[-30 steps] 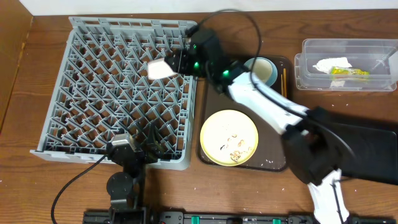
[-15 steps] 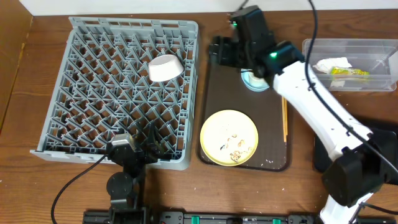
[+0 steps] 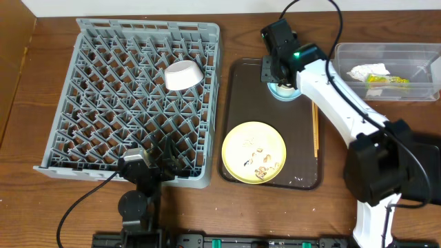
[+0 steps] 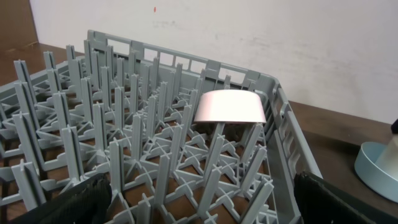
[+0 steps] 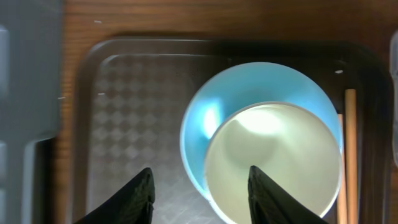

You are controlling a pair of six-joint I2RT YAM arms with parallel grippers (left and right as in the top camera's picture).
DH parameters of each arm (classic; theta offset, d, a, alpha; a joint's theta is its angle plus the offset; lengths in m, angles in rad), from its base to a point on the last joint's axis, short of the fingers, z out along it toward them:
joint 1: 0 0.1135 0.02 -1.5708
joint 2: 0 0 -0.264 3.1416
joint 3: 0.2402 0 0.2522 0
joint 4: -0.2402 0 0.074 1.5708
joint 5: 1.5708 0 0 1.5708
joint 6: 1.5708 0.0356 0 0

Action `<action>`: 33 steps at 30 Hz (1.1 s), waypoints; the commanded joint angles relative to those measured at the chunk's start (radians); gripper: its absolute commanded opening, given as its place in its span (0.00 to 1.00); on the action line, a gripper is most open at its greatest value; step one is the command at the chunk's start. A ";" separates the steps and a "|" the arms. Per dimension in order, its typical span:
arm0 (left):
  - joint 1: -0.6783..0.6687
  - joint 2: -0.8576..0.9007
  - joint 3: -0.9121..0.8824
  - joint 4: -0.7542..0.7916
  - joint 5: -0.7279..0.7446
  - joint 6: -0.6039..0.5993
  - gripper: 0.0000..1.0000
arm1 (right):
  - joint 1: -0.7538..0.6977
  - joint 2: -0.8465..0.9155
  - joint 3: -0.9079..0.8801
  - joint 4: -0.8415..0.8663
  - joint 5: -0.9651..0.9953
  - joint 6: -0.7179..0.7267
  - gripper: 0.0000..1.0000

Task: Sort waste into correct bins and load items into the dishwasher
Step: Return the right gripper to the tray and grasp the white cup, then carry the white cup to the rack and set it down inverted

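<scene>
The grey dish rack holds the pale pinkish-white bowl, tipped on its pegs; it also shows in the left wrist view. My right gripper is open and empty above the light blue bowl, which holds the small white cup. One finger is over the tray, the other over the cup. The yellow plate with crumbs and the chopsticks lie on the brown tray. My left gripper is open and empty at the rack's front edge.
The brown serving tray lies right of the rack. The clear tub at the far right holds the white napkin and the yellow-green wrapper. The black bin is partly hidden behind my right arm. Crumbs dot the yellow plate.
My right gripper let go of the pinkish-white bowl in the rack, then moved right over the tray and settled above the blue bowl. The left arm has not moved.
</scene>
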 commanded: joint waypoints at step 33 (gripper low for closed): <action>-0.004 -0.006 -0.017 -0.034 0.010 0.013 0.95 | 0.029 -0.017 0.144 -0.037 -0.157 -0.035 0.01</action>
